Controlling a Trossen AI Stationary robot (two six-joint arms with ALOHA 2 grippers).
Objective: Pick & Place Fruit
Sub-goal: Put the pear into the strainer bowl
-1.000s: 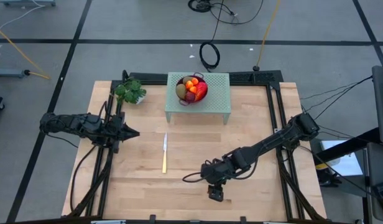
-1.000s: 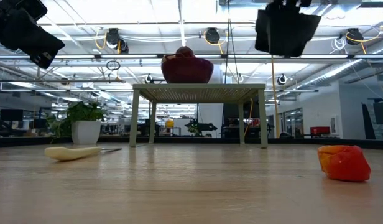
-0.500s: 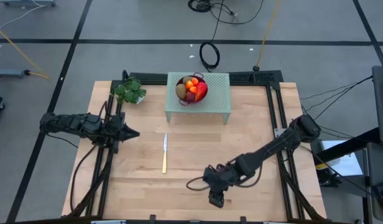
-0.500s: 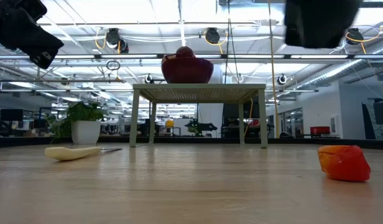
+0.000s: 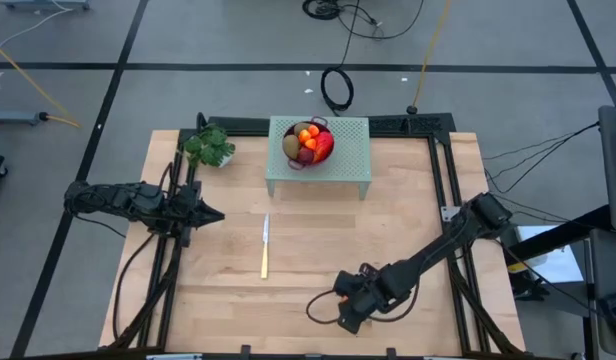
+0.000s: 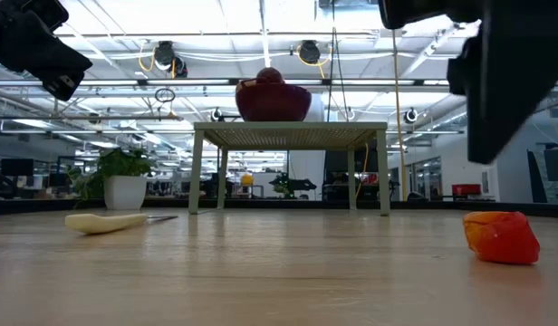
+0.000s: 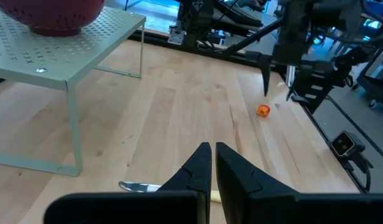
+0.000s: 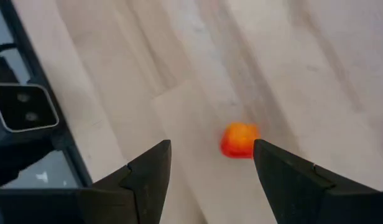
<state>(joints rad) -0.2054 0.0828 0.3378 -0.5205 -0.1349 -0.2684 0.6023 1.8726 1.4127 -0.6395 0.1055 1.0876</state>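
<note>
A small orange-red fruit piece (image 8: 239, 139) lies on the bare table near its near edge, also in the low view (image 6: 501, 237) and the left wrist view (image 7: 263, 111). My right gripper (image 8: 211, 146) hangs open above it, fingers pointing down, one on either side and not touching; in the high view (image 5: 346, 322) it hides the piece. A red bowl (image 5: 308, 143) holding the other fruit sits on a pale green perforated stand (image 5: 348, 165). My left gripper (image 7: 211, 149) waits shut at the table's left side (image 5: 213, 213).
A yellow-handled knife (image 5: 265, 247) lies mid-table, between the two arms. A potted green plant (image 5: 210, 147) stands at the far left corner. Black frame rails (image 5: 438, 190) run along the table's sides. The low-view camera (image 8: 23, 109) sits at the near edge beside the right gripper.
My right gripper has moved toward the table's near edge and come down over the orange-red piece, looming larger in the low view. The piece has stayed where it was.
</note>
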